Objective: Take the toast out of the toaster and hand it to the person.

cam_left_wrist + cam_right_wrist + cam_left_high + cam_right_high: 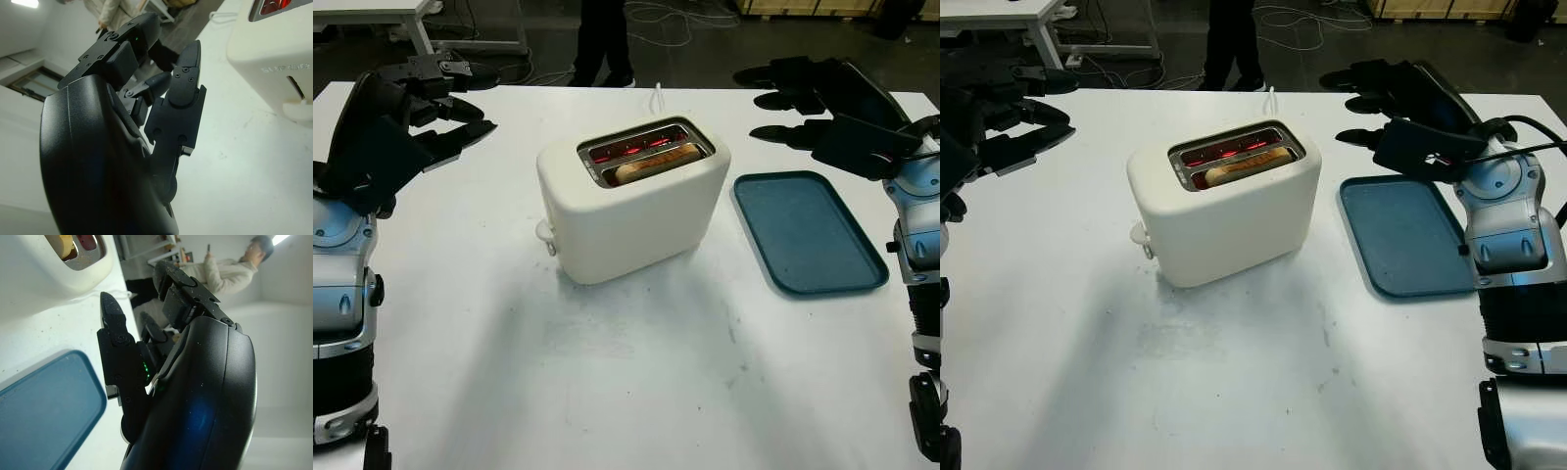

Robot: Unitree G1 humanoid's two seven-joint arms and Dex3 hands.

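While both robot hands hang open over the worktop, toast sits in the toaster slot between them, long axis left-to-right. Right robot hand looks nearer than left robot hand; person beyond.

Bright overhead light, soft shadows across the table

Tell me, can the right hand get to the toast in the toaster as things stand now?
Probably not yet. The right hand is open, above the blue tray, but the toast still sits low in the toaster slot.
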